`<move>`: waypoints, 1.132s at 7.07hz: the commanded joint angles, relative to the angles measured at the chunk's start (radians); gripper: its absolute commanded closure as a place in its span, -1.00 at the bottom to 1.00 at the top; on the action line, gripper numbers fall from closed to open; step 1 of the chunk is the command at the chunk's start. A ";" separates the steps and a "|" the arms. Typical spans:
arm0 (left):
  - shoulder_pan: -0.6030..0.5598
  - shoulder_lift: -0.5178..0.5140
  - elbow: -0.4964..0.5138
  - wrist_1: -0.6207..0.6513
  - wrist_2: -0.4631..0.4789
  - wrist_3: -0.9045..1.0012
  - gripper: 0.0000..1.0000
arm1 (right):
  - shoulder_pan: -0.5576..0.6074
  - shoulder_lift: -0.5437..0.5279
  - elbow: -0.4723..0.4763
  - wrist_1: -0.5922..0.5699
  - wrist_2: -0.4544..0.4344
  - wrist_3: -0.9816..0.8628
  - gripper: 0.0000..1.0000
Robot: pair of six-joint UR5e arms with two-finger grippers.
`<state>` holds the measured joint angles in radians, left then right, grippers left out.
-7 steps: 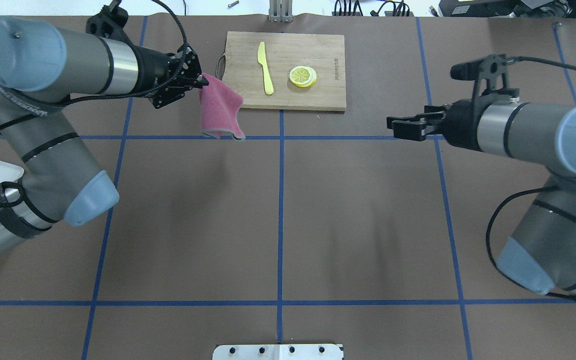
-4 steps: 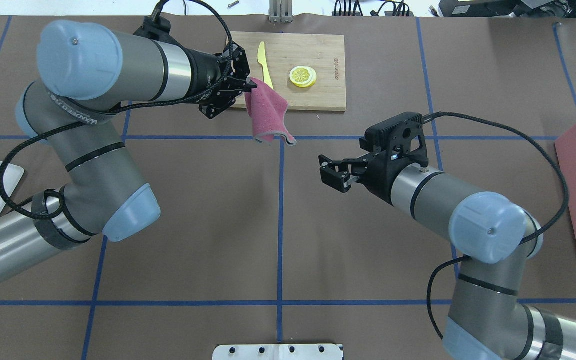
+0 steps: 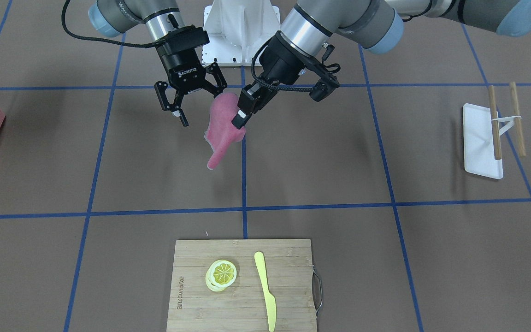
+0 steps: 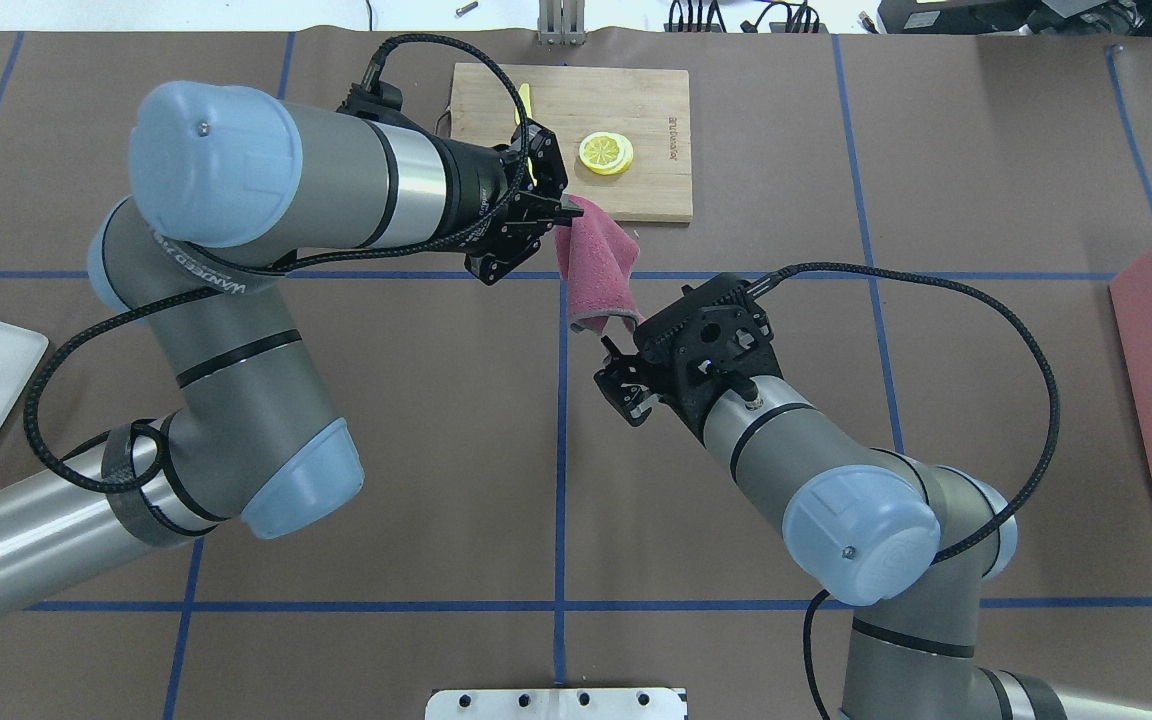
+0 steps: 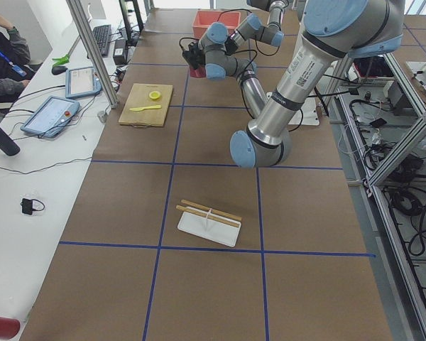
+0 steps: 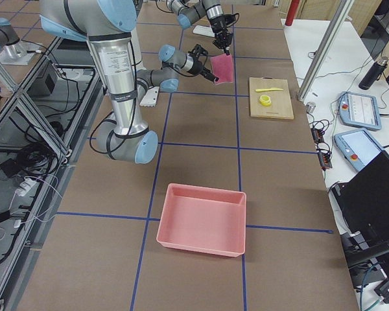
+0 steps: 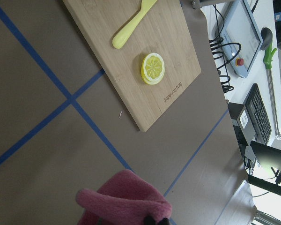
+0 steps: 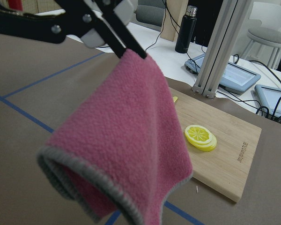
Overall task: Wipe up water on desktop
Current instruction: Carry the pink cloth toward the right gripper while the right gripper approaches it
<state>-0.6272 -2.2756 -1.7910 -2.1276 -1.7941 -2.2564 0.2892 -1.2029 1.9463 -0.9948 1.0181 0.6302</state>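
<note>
White capitals spelling "ROBOTIQ" run across the body of the right gripper in the upper middle of the front-facing view. The bamboo cutting board carries a dark burnt-in word along one short edge, too small to read surely. A grey band on the left arm also bears white lettering that cannot be made out.

The left gripper has its fingertips pinched tight on one corner of a pink cloth, which hangs folded with its grey hem lowest. It hangs above the desktop, just below the board's lower edge in the overhead view and close to the central blue tape line. The right gripper's fingers are spread wide with nothing between them. They sit just beside the cloth's lower hem, and whether they touch it cannot be told.

A lemon slice and a yellow knife lie on the board.
</note>
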 commanded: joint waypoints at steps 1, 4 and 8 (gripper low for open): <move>0.018 0.010 -0.048 0.000 -0.004 -0.011 1.00 | -0.012 0.000 -0.010 -0.004 -0.026 -0.017 -0.80; 0.029 0.022 -0.128 0.107 -0.005 -0.011 1.00 | -0.016 0.002 -0.010 -0.001 -0.026 -0.014 -0.18; 0.043 0.036 -0.113 0.107 0.001 0.000 1.00 | -0.021 0.002 -0.006 0.008 -0.026 -0.004 -0.17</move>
<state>-0.5858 -2.2430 -1.9072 -2.0200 -1.7941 -2.2598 0.2698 -1.2001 1.9406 -0.9877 0.9926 0.6250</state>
